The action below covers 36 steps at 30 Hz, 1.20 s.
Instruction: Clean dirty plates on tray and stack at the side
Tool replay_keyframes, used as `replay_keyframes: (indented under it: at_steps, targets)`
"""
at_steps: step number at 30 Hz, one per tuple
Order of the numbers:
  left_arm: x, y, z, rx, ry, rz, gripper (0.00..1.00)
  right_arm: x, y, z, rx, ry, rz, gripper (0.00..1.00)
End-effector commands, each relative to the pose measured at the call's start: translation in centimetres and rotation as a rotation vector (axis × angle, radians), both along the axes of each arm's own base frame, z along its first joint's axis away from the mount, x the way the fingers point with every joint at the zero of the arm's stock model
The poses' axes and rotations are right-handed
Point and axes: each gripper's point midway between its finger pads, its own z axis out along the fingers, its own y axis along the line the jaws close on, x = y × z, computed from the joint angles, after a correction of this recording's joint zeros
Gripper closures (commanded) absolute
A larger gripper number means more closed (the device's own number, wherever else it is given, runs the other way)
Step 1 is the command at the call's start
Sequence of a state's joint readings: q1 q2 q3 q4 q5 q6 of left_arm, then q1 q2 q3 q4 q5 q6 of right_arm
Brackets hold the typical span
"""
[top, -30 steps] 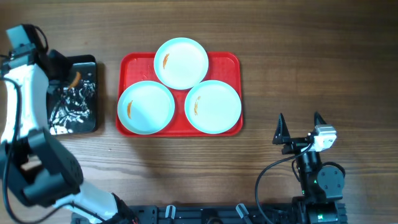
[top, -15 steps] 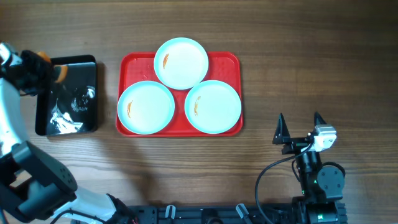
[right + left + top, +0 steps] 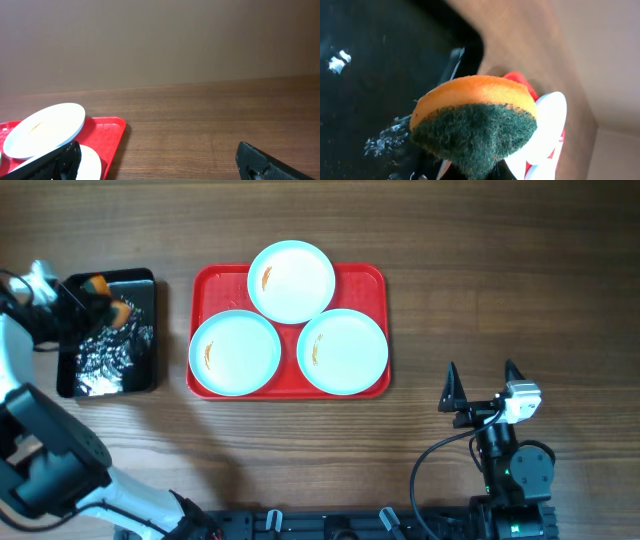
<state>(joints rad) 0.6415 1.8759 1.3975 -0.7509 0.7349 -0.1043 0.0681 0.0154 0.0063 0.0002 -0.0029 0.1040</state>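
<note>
Three pale aqua-white plates lie on the red tray (image 3: 370,275): one at the back (image 3: 291,281), one front left (image 3: 235,352), one front right (image 3: 343,351). Each has a small orange smear. My left gripper (image 3: 100,305) is shut on an orange sponge with a green scouring side (image 3: 476,122), held over the black tray (image 3: 140,365) left of the red tray. The plates show at the right of the left wrist view (image 3: 547,130). My right gripper (image 3: 481,387) is open and empty at the front right. The plates (image 3: 45,127) and red tray (image 3: 107,132) show in its view.
The black tray holds water that glints. Bare wood table (image 3: 500,270) lies right of and behind the red tray.
My left gripper with the sponge has barely moved and is still over the black tray, and the water in it ripples again. The right arm and plates have not moved.
</note>
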Motion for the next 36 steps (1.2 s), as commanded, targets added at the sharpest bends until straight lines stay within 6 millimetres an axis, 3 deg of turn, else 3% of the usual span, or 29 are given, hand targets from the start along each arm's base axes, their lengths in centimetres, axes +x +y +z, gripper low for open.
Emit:
replay_keyframes:
  at_steps: [1, 4, 10, 13, 16, 18, 20, 22, 23, 25, 27, 30, 32, 36]
  targets:
    - [-0.3, 0.1, -0.6, -0.042, -0.037, -0.029, 0.96, 0.0, 0.0, 0.2, 0.008, -0.008, 0.004, 0.00]
    - [0.0, 0.0, 1.3, -0.125, -0.137, -0.043, 0.96, 0.0, 0.0, 0.2, 0.008, -0.008, 0.004, 0.00]
    - [-0.3, 0.1, 9.3, -0.378, -0.538, -0.158, 0.96, 0.0, 0.0, 0.2, 0.009, -0.008, 0.004, 0.00]
    - [-0.7, 0.7, 10.3, -0.396, -0.594, -0.169, 0.96, 0.0, 0.0, 0.2, 0.008, -0.008, 0.004, 0.00]
    - [-0.6, 1.7, 8.2, -0.335, -0.501, -0.102, 0.96, 0.0, 0.0, 0.2, 0.009, -0.008, 0.004, 0.00]
    - [-0.7, 2.7, 5.2, -0.233, -0.372, -0.038, 0.96, 0.0, 0.0, 0.2, 0.008, -0.008, 0.004, 0.00]
    - [-1.7, 3.9, 0.3, -0.065, -0.172, 0.022, 0.96, 0.0, 0.0, 0.2, 0.008, -0.008, 0.004, 0.00]
    - [-2.8, 4.4, -3.0, 0.029, -0.047, 0.056, 0.96, 0.0, 0.0, 0.2, 0.008, -0.008, 0.004, 0.00]
    - [-3.0, 4.2, -3.8, 0.034, -0.029, 0.063, 0.96, 0.0, 0.0, 0.2, 0.008, -0.008, 0.004, 0.00]
    - [-2.4, 3.6, -3.6, -0.014, -0.056, 0.074, 0.96, 0.0, 0.0, 0.2, 0.009, -0.008, 0.004, 0.00]
    - [-1.2, 2.5, -1.5, -0.130, -0.151, 0.064, 0.96, 0.0, 0.0, 0.2, 0.008, -0.008, 0.004, 0.00]
    - [0.4, 0.3, 4.8, -0.402, -0.395, -0.035, 0.96, 0.0, 0.0, 0.2, 0.008, -0.008, 0.004, 0.00]
    - [0.7, 0.0, 7.4, -0.515, -0.455, -0.075, 0.96, 0.0, 0.0, 0.2, 0.009, -0.008, 0.004, 0.00]
    - [1.3, 0.4, 9.2, -0.622, -0.424, -0.050, 0.96, 0.0, 0.0, 0.2, 0.008, -0.008, 0.004, 0.00]
